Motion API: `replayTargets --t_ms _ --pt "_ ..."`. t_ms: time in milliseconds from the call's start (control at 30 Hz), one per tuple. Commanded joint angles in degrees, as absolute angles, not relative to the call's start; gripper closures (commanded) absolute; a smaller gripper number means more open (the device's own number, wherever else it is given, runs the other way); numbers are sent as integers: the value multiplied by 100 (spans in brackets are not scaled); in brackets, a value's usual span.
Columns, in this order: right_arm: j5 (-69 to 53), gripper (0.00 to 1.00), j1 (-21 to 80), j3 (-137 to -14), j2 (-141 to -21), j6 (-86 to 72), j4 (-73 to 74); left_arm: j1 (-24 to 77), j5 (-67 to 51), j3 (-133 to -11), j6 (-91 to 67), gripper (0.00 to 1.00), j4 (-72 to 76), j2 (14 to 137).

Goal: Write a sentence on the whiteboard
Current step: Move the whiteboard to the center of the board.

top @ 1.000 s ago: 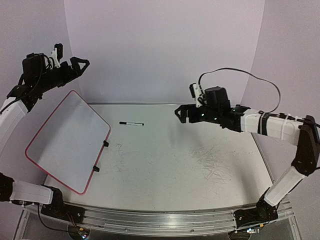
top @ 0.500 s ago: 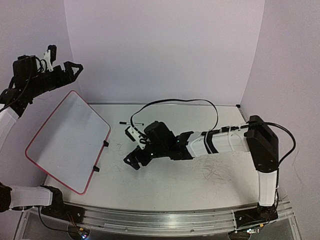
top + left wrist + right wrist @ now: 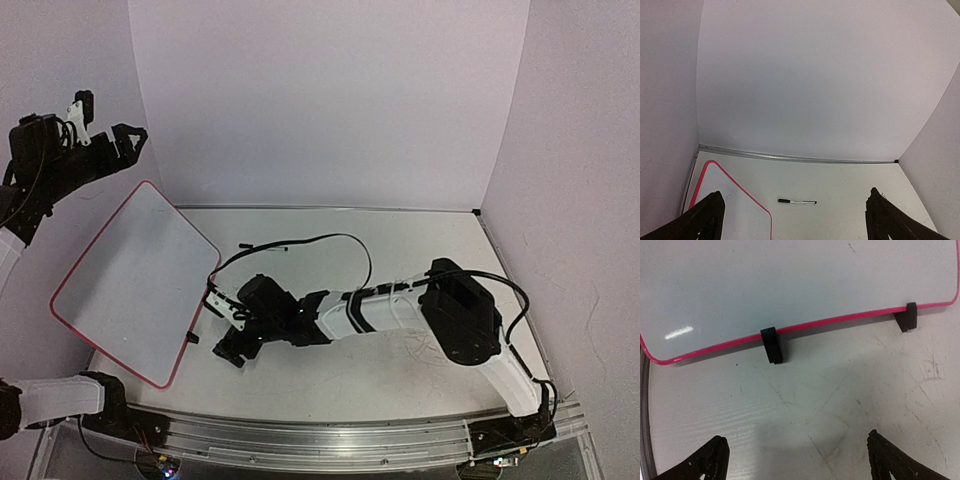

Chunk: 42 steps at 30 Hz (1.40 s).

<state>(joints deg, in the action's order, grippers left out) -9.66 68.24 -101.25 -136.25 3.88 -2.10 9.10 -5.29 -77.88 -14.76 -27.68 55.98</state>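
The whiteboard (image 3: 135, 285) with its red rim leans at the table's left on two black clip feet (image 3: 772, 345). No sentence shows on it; its face is blank. A black-and-white marker (image 3: 262, 247) lies on the table behind it and also shows in the left wrist view (image 3: 796, 201). My left gripper (image 3: 128, 142) is open and empty, high above the board's far corner. My right gripper (image 3: 232, 345) is open and empty, low over the table just in front of the board's footed edge (image 3: 840, 320).
Faint grey scribble marks (image 3: 430, 335) cover the tabletop at centre and right. The right arm's black cable (image 3: 330, 238) loops over the table near the marker. Lilac walls close the back and sides.
My right arm has swung from high at the right down and left across the table to the whiteboard's feet. My left gripper has drawn back a little to the left. The marker and board stay put.
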Motion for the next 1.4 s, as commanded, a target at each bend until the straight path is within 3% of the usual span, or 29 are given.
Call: replayTargets --t_ms 0,600,833,1000,1133,1367 --pt "-428 6 6987 -11091 -14267 636 -167 923 -457 -7754 -1430 1 -2782 5518" --pt "-268 42 7120 -13108 -15896 1435 -290 917 -762 -7752 -1345 1 -3044 5319" --pt "-610 55 7169 -13397 -16114 1572 -548 919 -744 -7809 -1276 0 -3138 5343" --pt "-952 57 7206 -13665 -16266 1515 -686 921 -756 -7866 -1265 1 -3157 5369" --pt "-785 63 7207 -13837 -16397 1418 -695 921 -756 -7892 -1266 0 -3189 5372" --pt "-232 82 7208 -13576 -16190 1224 -703 923 -783 -7934 -1318 1 -3217 5408"
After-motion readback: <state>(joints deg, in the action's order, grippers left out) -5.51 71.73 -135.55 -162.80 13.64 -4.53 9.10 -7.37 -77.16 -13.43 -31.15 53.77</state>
